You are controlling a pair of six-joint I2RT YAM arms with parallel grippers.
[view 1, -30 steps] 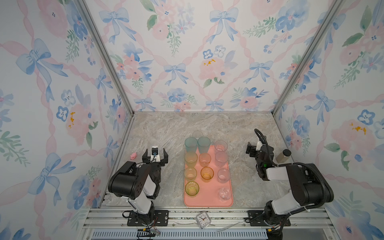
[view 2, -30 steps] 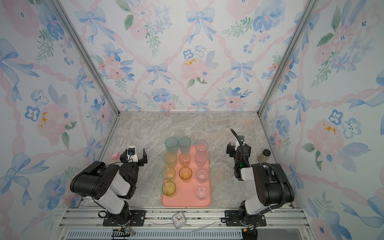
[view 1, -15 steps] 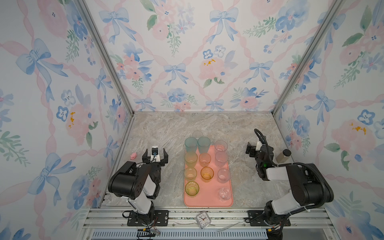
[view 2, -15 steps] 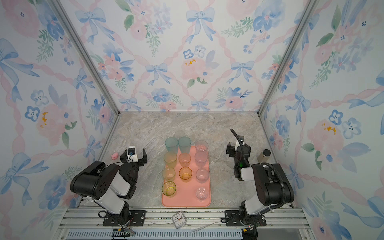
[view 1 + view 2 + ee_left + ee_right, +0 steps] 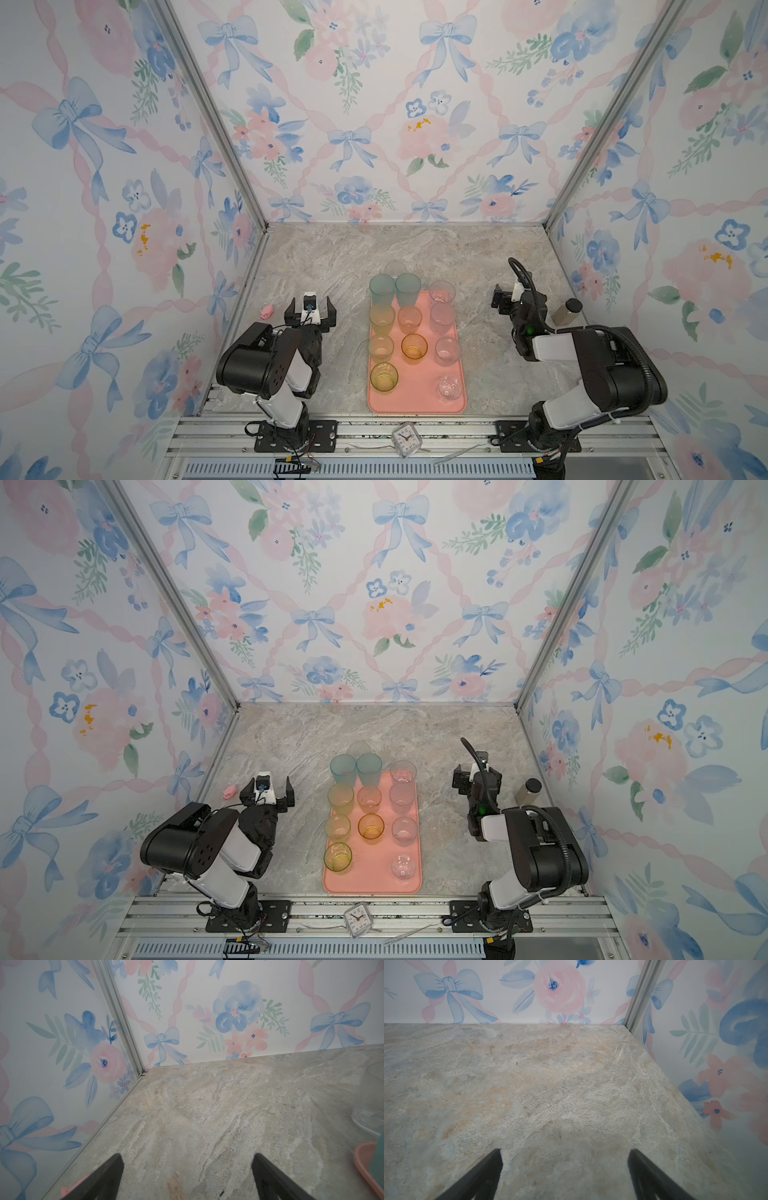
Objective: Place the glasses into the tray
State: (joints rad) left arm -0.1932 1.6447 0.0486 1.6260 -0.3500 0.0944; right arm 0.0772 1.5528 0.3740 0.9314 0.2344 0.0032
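Note:
The salmon-pink tray [image 5: 415, 395] [image 5: 370, 877] lies lengthwise at the table's middle front. Several glasses stand upright in it in rows: two frosted teal ones [image 5: 381, 289] at the far end, yellow-green [image 5: 384, 376], orange [image 5: 414, 345], peach and clear ones, and a small rounded one [image 5: 449, 387]. One clear glass [image 5: 395, 268] [image 5: 372, 1105] stands on the table just beyond the tray's far end. My left gripper [image 5: 310, 309] [image 5: 270, 789] [image 5: 187, 1156] rests open and empty left of the tray. My right gripper [image 5: 515, 297] [image 5: 469, 779] [image 5: 565, 1150] rests open and empty right of it.
A beige bottle with a dark cap [image 5: 567, 311] [image 5: 527, 791] stands by the right wall, close to my right wrist. A small pink object [image 5: 267, 311] lies by the left wall. A small clock [image 5: 405, 439] sits on the front rail. Floral walls enclose three sides.

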